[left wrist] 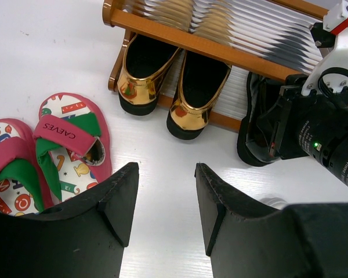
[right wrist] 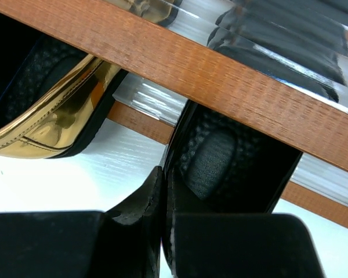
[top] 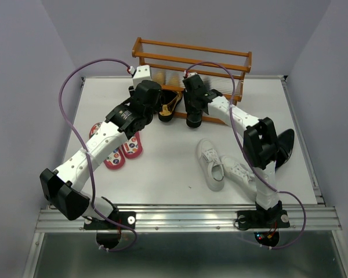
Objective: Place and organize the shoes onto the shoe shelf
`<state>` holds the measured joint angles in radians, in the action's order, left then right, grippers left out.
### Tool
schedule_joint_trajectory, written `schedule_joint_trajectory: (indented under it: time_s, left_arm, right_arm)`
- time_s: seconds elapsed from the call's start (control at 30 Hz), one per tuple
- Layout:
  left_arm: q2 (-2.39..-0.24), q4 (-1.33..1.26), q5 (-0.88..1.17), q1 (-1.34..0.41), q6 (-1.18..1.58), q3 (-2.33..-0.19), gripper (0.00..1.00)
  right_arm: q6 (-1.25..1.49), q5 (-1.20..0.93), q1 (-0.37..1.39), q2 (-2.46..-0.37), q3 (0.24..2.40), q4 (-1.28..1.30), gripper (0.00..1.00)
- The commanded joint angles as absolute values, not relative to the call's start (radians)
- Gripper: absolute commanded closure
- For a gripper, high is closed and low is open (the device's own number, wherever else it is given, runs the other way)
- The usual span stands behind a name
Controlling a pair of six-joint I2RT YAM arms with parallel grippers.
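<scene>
The shoe shelf [top: 191,58] stands at the top centre, against the far edge of the counter [top: 162,185]. Its lower tier holds the gold loafers [left wrist: 140,87] at the left end, heels poking out past the front rail. Just right of them a black boot [left wrist: 255,133] reaches in under the upper rail, its rim pinched in the right hand [right wrist: 162,191]. The left hand [left wrist: 165,197] hangs half open, holding nothing, over bare counter in front of the loafers. Pink flip-flops [top: 119,149] lie at the left, white sneakers [top: 211,165] at lower centre, and a second black boot [top: 287,145] by the right edge.
</scene>
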<state>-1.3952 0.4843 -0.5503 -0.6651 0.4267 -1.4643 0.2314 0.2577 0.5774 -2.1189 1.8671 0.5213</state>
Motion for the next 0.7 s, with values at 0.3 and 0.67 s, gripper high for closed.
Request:
schedule_joint_trajectory:
  time_s: [0.3, 0.67]
  left_arm:
    - [-1.365, 0.476, -0.571, -0.658, 0.431, -1.460, 0.45]
    - [-1.364, 0.477, -0.572, -0.658, 0.431, -1.454, 0.45]
  right_arm:
    - [0.117, 0.264, 0.589, -1.999, 1.799, 0.364, 0.99]
    - [0.179, 0.319, 0.589, -2.000, 1.807, 0.385, 0.39]
